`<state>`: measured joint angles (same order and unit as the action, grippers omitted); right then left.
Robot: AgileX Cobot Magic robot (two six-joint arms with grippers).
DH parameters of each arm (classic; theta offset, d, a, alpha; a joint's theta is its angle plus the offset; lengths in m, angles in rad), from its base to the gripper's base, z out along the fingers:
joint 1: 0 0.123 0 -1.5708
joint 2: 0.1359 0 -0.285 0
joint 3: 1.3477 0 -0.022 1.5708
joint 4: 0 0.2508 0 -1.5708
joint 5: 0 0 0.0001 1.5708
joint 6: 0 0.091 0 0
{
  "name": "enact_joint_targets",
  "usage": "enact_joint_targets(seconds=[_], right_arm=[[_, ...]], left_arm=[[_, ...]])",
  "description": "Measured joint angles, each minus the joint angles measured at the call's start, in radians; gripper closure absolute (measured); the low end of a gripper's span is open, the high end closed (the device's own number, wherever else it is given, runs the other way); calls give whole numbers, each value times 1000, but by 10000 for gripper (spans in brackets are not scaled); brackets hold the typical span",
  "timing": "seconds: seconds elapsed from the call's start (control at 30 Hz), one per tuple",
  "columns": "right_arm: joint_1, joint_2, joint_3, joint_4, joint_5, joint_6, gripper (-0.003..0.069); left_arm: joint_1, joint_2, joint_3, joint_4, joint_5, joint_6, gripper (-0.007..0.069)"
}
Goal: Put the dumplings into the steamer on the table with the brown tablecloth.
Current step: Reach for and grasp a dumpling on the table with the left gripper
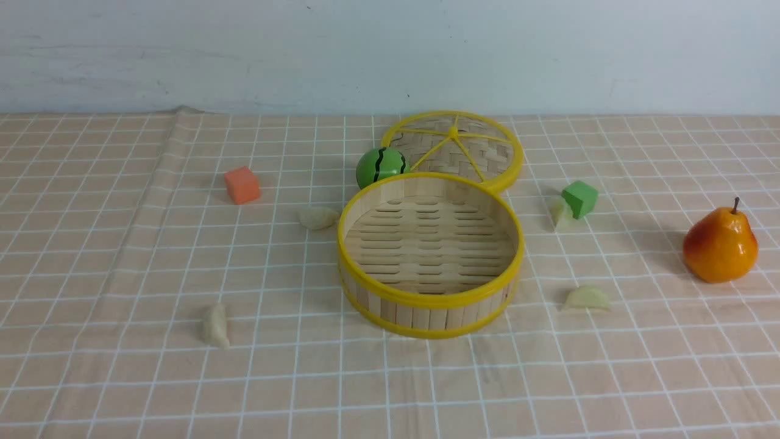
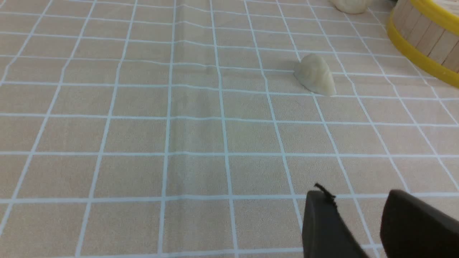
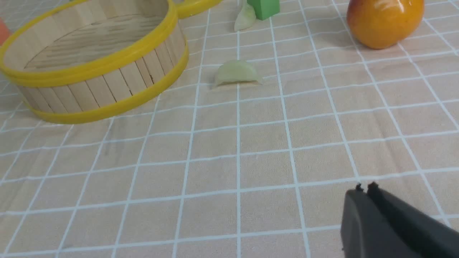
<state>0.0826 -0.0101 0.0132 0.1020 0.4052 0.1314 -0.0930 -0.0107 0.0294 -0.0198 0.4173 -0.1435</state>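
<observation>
The round bamboo steamer (image 1: 426, 300) stands empty mid-table on the brown tablecloth (image 1: 122, 256). Several pale dumplings lie around it: one (image 1: 319, 217) at its far left, one (image 1: 216, 326) near left, one (image 1: 587, 299) near right, one (image 1: 559, 212) against the green cube. Neither arm shows in the front view. My left gripper (image 2: 358, 200) is open and empty above the cloth, short of a dumpling (image 2: 315, 74). My right gripper (image 3: 365, 188) is shut and empty, well short of another dumpling (image 3: 237, 72) beside the steamer (image 3: 93, 64).
The flat woven lid (image 1: 454, 149) lies behind the steamer with a small watermelon ball (image 1: 381, 166) next to it. An orange cube (image 1: 242, 185) sits far left, a green cube (image 1: 580, 198) right, and a pear (image 1: 720, 244) at the far right.
</observation>
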Motion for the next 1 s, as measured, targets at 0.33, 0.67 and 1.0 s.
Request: enact_joint_targets(seconds=[0.33, 0.67, 1.0], right_arm=[[0, 0, 0, 0, 0, 0, 645], [0, 0, 0, 0, 0, 0, 637], [0, 0, 0, -34, -5, 0, 627]], left_arm=[[0, 0, 0, 0, 0, 0, 386], [0, 0, 0, 0, 0, 0, 386], [0, 0, 0, 20, 0, 7, 386]])
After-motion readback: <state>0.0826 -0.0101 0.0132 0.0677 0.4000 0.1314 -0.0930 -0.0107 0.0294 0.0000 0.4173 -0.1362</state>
